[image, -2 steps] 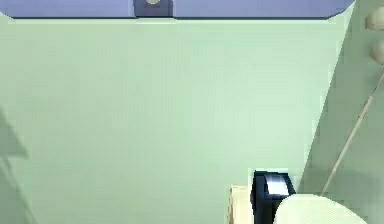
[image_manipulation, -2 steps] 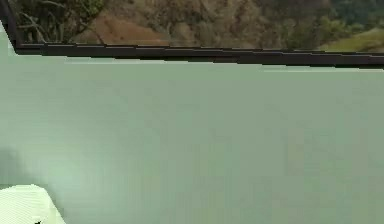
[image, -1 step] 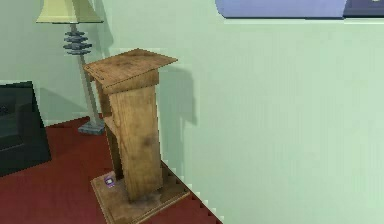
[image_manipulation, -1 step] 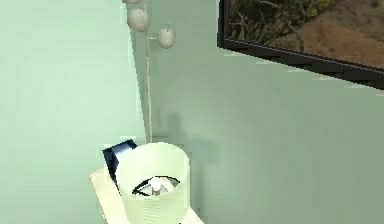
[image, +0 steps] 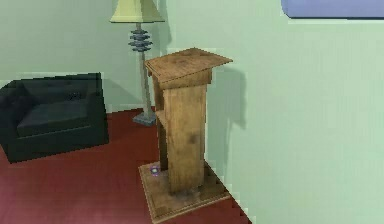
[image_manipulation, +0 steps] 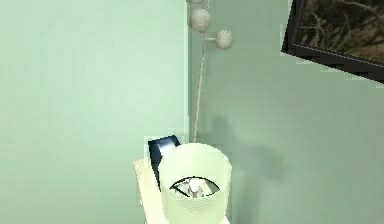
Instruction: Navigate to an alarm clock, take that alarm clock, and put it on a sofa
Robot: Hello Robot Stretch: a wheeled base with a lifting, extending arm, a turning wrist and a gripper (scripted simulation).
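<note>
A black upholstered seat (image: 55,115), like a one-seat sofa, stands on the red floor against the green wall at the forward view's left. In the arm side view a small dark boxy thing with a blue edge (image_manipulation: 162,152) sits on a pale wooden top (image_manipulation: 145,185). It is partly hidden behind a pale green cylinder (image_manipulation: 197,178). I cannot tell from its shape whether it is an alarm clock.
A tall wooden stand with a slanted top (image: 185,120) rises from a wooden base close ahead, near the right wall. Behind it is a floor lamp with a yellow shade (image: 137,12). A thin pole with white globes (image_manipulation: 203,60) fills the corner, and a dark picture (image_manipulation: 340,35) hangs on the wall.
</note>
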